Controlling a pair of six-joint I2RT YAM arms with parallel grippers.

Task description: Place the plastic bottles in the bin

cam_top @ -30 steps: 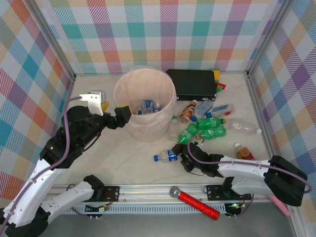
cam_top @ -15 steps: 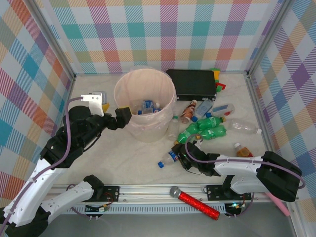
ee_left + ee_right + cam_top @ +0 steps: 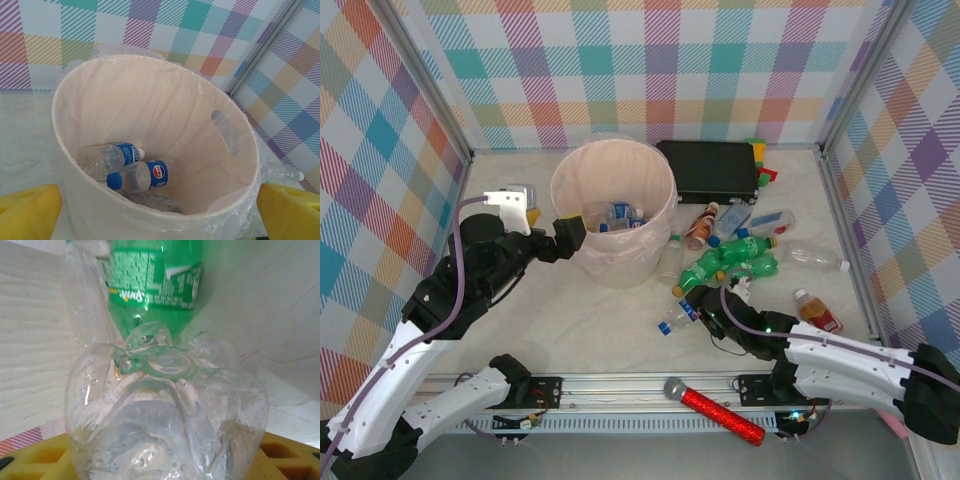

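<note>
Two or three blue-labelled bottles [image 3: 131, 167] lie in the bin [image 3: 620, 265] — most are left on the desk [image 3: 570, 322] — while the right pincer [image 3: 700, 312] seems to pinch a clear bottle [image 3: 676, 320] beside the green bottles [image 3: 740, 262] and the left pincer [image 3: 567, 233] hangs spread beside the bin.

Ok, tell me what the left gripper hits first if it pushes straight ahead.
The left gripper, jaws open, faces the bin. Going straight on, it would most likely meet the bin's near wall just below the rim, though how close it is stays unclear.
</note>
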